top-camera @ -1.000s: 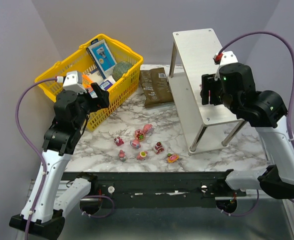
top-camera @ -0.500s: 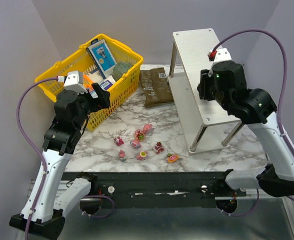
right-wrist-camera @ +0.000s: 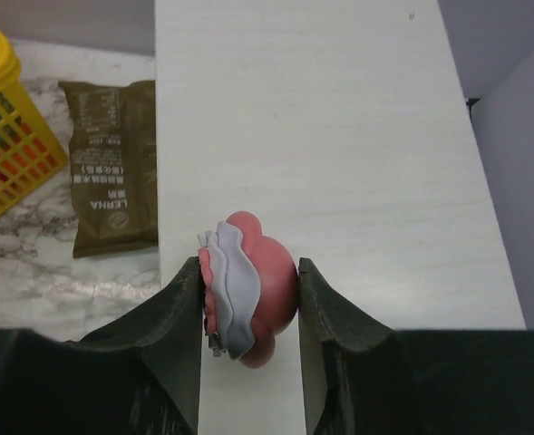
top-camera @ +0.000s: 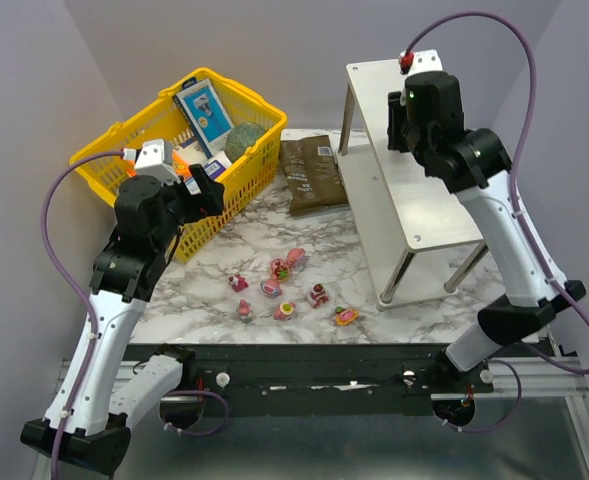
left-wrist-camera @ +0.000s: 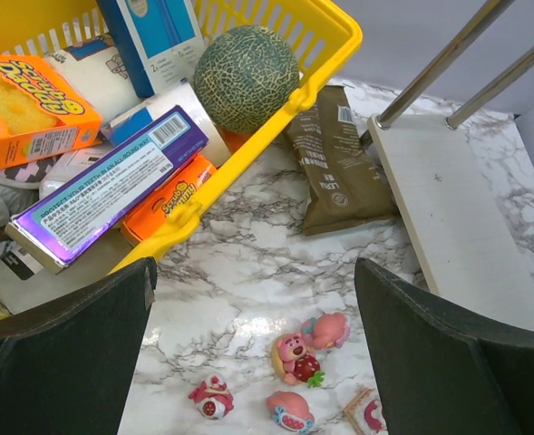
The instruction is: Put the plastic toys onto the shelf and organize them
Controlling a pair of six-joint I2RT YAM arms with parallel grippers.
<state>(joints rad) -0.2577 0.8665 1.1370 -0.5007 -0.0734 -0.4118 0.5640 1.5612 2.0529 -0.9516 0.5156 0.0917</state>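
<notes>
**Asker:** So, checking progress; seeing anything sitting on the shelf (top-camera: 374,95) yet?

**Describer:** Seeing nothing on either board, going by the visible parts; pinching one pink toy (right-wrist-camera: 271,281) tight between the right gripper (right-wrist-camera: 248,272) jaws, over the top board; not yet setting it down.

**Asker:** And leaving how many?

**Describer:** Leaving about seven plastic toys (top-camera: 285,311) lying on the marble table (top-camera: 204,290), apart from the shelf; holding the left gripper (left-wrist-camera: 253,272) jaws spread wide beside the yellow basket (top-camera: 249,160), gripping nothing; judging most of the job as waiting.
</notes>
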